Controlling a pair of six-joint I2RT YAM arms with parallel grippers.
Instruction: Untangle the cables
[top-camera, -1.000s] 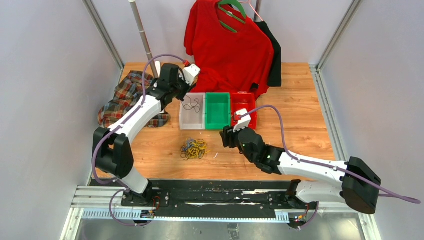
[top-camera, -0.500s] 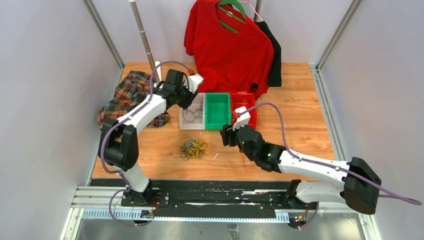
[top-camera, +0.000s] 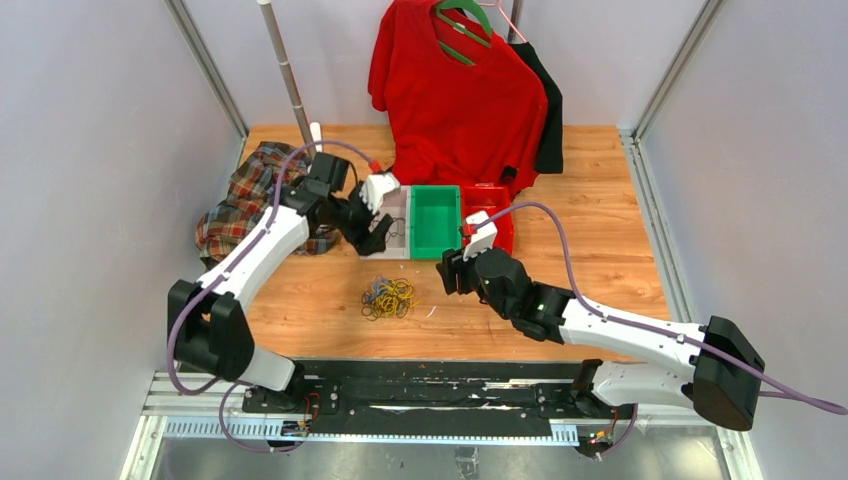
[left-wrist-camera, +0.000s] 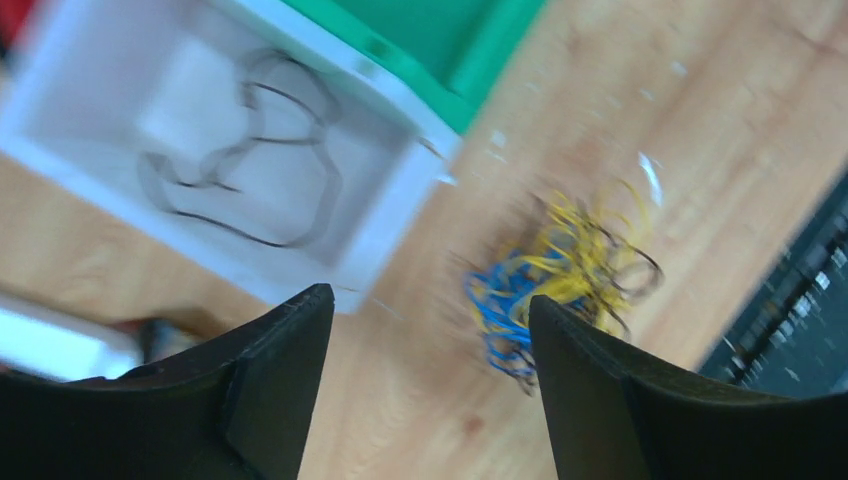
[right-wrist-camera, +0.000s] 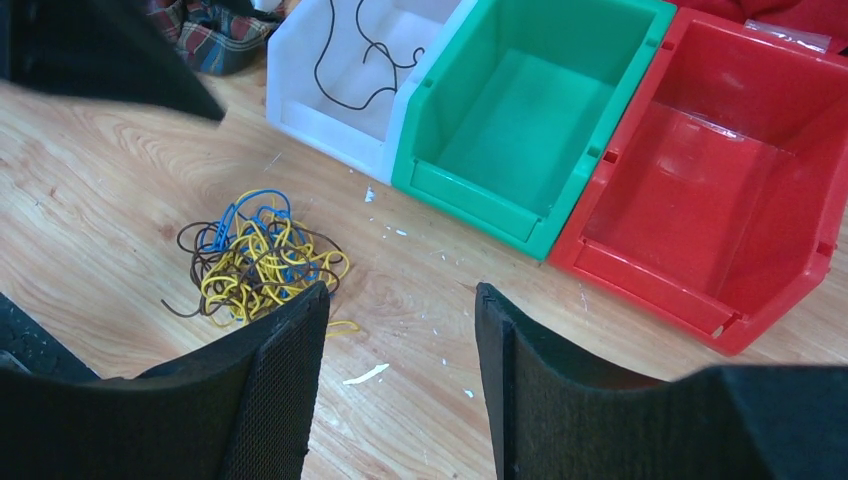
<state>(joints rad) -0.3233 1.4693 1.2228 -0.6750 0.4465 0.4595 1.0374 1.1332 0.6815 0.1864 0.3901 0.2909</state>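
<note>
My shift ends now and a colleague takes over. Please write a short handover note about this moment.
Left gripper: open, empty, by the white bin.
Right gripper: open, empty, near the bundle.
Done: one black cable lies in the white bin.
Green bin and red bin hold no cable.
Left: the tangled yellow, blue and dark bundle on the table.

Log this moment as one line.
left hand open, empty, by white bin | right hand open, empty | black cable in white bin | cable tangle on table | green bin empty | red bin empty
</note>
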